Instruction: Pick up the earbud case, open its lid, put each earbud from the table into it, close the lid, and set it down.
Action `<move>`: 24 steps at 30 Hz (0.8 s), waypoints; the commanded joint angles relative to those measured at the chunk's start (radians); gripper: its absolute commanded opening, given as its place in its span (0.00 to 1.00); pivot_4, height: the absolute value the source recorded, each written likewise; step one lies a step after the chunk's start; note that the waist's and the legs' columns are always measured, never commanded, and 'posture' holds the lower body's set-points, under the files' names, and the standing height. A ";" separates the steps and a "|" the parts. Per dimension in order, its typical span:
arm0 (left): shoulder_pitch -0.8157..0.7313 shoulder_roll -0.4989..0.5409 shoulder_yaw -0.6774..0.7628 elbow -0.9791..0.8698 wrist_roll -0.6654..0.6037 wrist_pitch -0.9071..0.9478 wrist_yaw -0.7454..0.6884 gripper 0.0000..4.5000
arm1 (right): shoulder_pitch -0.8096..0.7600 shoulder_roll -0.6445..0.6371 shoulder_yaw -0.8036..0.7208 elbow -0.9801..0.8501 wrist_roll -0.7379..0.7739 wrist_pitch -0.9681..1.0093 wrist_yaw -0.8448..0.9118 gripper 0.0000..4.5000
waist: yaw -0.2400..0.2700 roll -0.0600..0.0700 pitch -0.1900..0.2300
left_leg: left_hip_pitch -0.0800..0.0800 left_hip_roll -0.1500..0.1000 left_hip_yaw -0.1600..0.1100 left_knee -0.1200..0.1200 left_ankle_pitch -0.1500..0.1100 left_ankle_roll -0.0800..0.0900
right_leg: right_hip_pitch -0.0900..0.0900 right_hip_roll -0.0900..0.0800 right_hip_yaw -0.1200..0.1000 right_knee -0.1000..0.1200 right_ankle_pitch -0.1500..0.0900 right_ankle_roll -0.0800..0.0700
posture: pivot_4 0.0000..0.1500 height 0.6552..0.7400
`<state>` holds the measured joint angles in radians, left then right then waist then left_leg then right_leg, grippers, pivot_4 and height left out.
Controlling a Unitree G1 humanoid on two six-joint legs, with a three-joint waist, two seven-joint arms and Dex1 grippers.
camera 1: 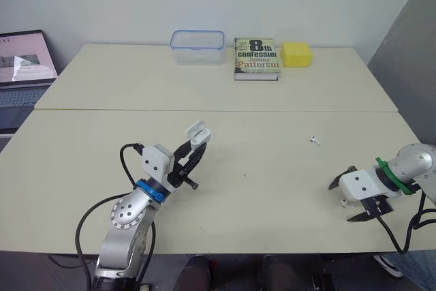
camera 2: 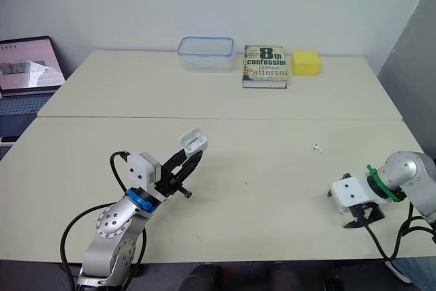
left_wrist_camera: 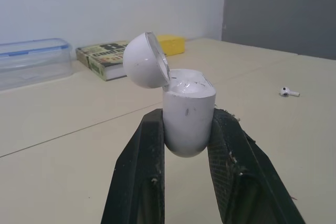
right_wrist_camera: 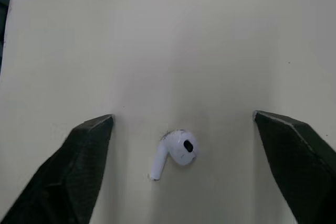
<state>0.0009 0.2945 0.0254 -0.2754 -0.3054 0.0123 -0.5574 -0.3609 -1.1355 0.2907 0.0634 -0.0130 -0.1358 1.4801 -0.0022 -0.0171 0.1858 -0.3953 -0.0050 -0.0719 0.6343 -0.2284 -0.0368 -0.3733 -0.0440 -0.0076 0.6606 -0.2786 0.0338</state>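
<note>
My left gripper [camera 1: 193, 146] is shut on the white earbud case [left_wrist_camera: 189, 116] and holds it upright above the near-left part of the table. The case's lid [left_wrist_camera: 147, 60] is hinged open. One white earbud [camera 1: 314, 140] lies on the table right of centre, apart from both grippers. At the near right edge, my right gripper [right_wrist_camera: 184, 119] is open and points down at the table. A second white earbud [right_wrist_camera: 176, 153] lies on the table between its black fingers [right_wrist_camera: 86, 150], touching neither.
Along the far edge stand a clear container with a blue rim [camera 1: 197, 46], a paperback book [camera 1: 256, 58] and a yellow sponge [camera 1: 297, 54]. A laptop [camera 1: 24, 66] sits off the table's far left. A seam [camera 1: 218, 110] runs across the cream table.
</note>
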 commanded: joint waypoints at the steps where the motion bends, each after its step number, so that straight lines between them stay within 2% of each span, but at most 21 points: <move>1: -0.003 0.005 0.005 -0.028 0.004 -0.023 0.003 0.17 | 0.019 -0.042 -0.097 -0.105 0.066 0.083 -0.002 1.00 | 0.002 0.001 0.001 | -0.001 0.000 0.000 0.000 0.000 0.000 | -0.001 0.000 0.000 0.000 0.000 0.000 | 1.00 1.00; 6: 0.009 0.002 0.002 -0.023 0.012 -0.028 0.008 0.17 | 0.145 -0.134 -0.230 -0.302 0.148 0.388 -0.032 1.00 | 0.010 0.002 0.001 | -0.002 -0.002 -0.001 0.000 0.000 0.000 | -0.001 -0.002 -0.001 0.000 0.000 0.000 | 1.00 1.00; 11: 0.019 -0.007 -0.005 -0.024 0.022 -0.027 0.014 0.17 | 0.261 -0.167 -0.269 -0.429 0.074 0.579 -0.152 1.00 | 0.016 0.002 0.000 | -0.002 -0.001 -0.001 0.000 0.000 0.000 | -0.001 -0.002 -0.002 -0.001 0.000 0.000 | 1.00 1.00; 17: 0.012 -0.008 -0.013 -0.021 0.033 -0.025 0.019 0.17 | 0.238 -0.120 -0.179 -0.426 -0.033 0.626 -0.266 1.00 | 0.014 0.002 0.000 | -0.002 -0.001 0.001 0.000 0.000 0.000 | -0.001 -0.002 -0.001 -0.001 -0.001 0.002 | 1.00 1.00; 24: 0.014 -0.002 -0.010 -0.021 0.038 -0.026 0.023 0.17 | 0.201 -0.102 -0.110 -0.353 -0.087 0.592 -0.269 1.00 | 0.011 0.002 0.000 | -0.002 -0.002 0.001 0.000 0.000 0.000 | -0.001 -0.002 -0.002 -0.001 -0.001 0.002 | 1.00 1.00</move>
<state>0.0189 0.2903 0.0122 -0.2688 -0.2676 0.0094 -0.5363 -0.1519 -1.2315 0.1769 -0.3051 -0.0752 0.4663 1.2152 0.0090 -0.0154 0.1861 -0.3976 -0.0067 -0.0708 0.6348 -0.2284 -0.0368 -0.3738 -0.0459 -0.0093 0.6596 -0.2800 0.0361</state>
